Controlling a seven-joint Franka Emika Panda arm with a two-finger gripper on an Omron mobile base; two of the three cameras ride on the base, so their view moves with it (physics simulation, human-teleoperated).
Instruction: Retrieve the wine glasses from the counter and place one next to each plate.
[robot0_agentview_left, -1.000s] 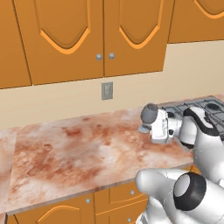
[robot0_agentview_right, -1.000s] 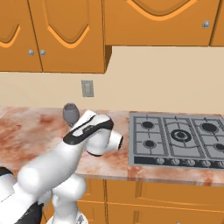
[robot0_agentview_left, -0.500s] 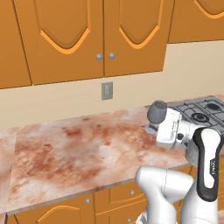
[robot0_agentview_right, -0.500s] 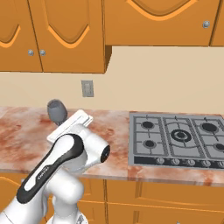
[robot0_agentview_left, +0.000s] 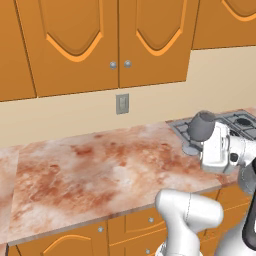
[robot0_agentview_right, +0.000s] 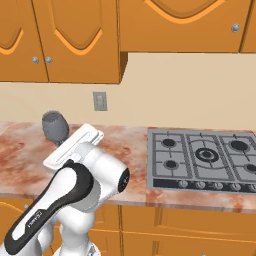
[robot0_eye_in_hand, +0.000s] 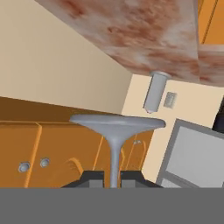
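One wine glass (robot0_eye_in_hand: 114, 131) is sitting clamped by its stem between the gripper (robot0_eye_in_hand: 113, 176) fingers at bottom centre of the hand view, riding above the counter (robot0_agentview_left: 90, 175) at mid-right in the left base view.

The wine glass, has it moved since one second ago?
Yes. In the left base view the wine glass went right, away from the wall outlet, toward the stove.

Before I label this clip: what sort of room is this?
A kitchen, rendered: a marbled counter under wooden wall cabinets, with a gas hob set into the top.
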